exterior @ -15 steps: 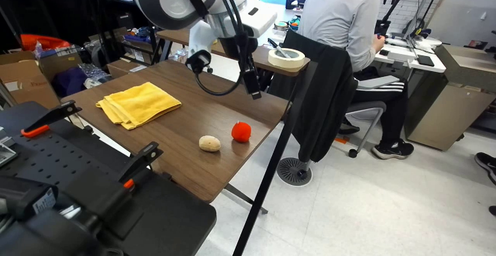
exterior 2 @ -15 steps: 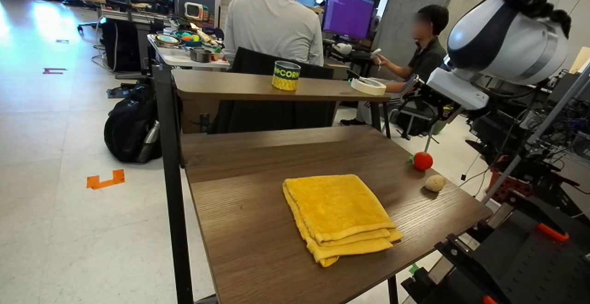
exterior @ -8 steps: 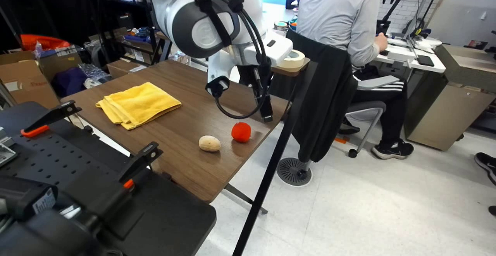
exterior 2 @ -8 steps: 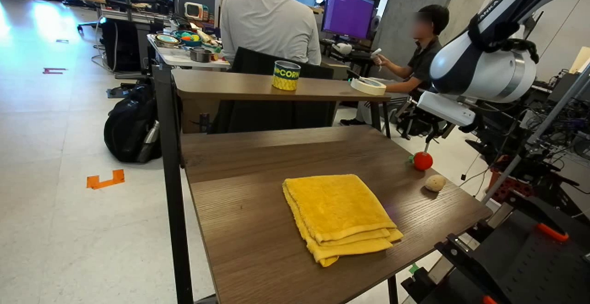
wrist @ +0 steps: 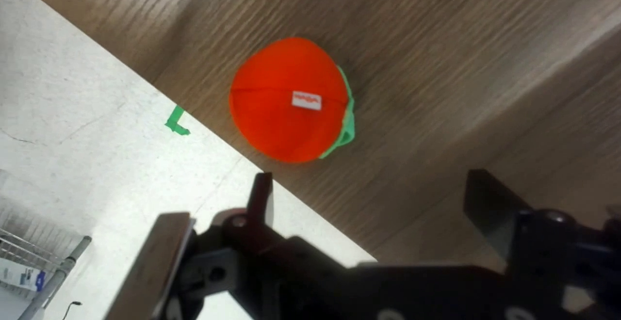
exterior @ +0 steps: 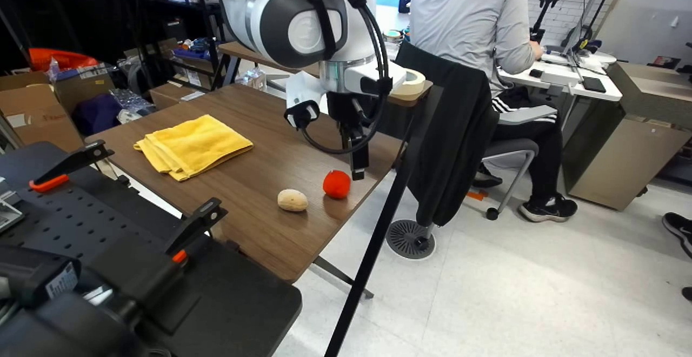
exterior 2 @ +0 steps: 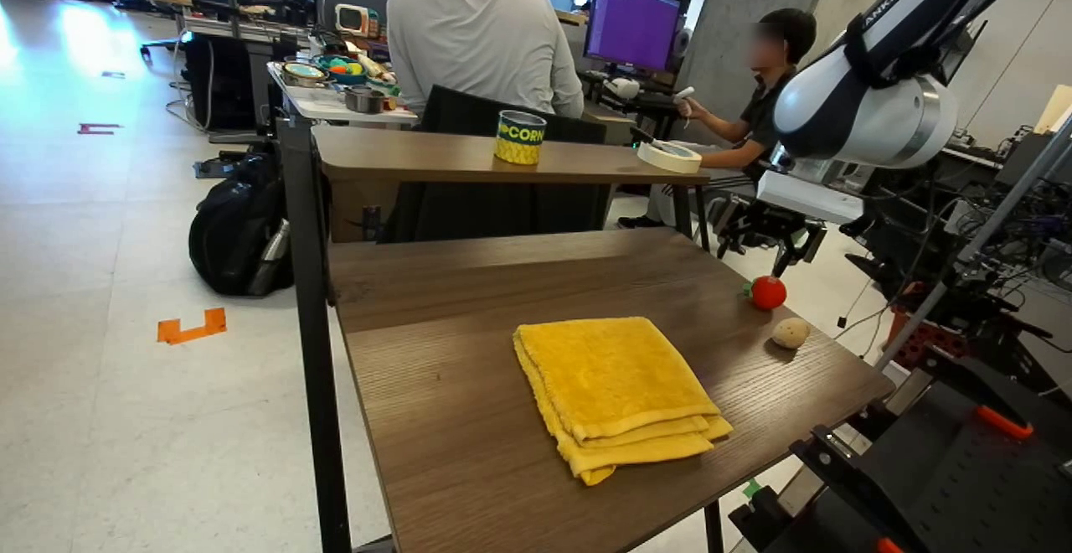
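A red round soft toy (exterior: 336, 184) with a green leafy part lies on the brown table (exterior: 259, 157) near its edge. It shows in both exterior views (exterior 2: 768, 293). In the wrist view the toy (wrist: 289, 102) has a small white tag and sits above the gap between the fingers, toward the left. My gripper (wrist: 371, 173) is open, with nothing between its fingers. In an exterior view the gripper (exterior 2: 754, 261) hangs just above and beside the red toy, pointing down; contact is not visible. A beige potato-like object (exterior: 292, 200) lies beside the toy.
A folded yellow cloth (exterior 2: 620, 385) lies on the table. A raised shelf (exterior 2: 402, 155) along the table bears a corn can (exterior 2: 519, 138) and a tape roll (exterior 2: 670, 159). Black clamps (exterior: 200, 222) stand at the black cart's edge. A person (exterior: 465, 27) sits behind the shelf.
The gripper has come down toward the red toy and turned to point more straight down. The toy, beige object and cloth have not moved. The seated person has shifted.
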You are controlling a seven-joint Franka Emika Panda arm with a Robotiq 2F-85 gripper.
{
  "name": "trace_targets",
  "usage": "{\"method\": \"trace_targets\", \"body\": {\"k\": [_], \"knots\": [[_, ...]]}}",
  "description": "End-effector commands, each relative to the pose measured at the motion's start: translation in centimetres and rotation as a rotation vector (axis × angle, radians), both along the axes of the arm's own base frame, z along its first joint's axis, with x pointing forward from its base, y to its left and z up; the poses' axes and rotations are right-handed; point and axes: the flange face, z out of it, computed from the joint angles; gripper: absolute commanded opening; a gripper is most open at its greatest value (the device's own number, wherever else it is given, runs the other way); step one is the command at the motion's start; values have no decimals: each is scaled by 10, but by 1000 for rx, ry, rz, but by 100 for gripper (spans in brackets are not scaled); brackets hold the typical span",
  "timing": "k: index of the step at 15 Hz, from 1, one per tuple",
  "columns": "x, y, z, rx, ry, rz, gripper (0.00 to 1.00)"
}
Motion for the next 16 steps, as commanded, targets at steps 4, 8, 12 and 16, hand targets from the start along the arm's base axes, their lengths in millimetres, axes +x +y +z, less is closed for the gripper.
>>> {"method": "trace_targets", "body": {"k": [4, 8, 12, 16], "knots": [[8, -7, 8, -25, 117, 54, 100], [24, 3, 12, 61, 1, 52, 100], [21, 6, 10, 45, 31, 47, 100], [16, 11, 0, 18, 59, 54, 100]]}}
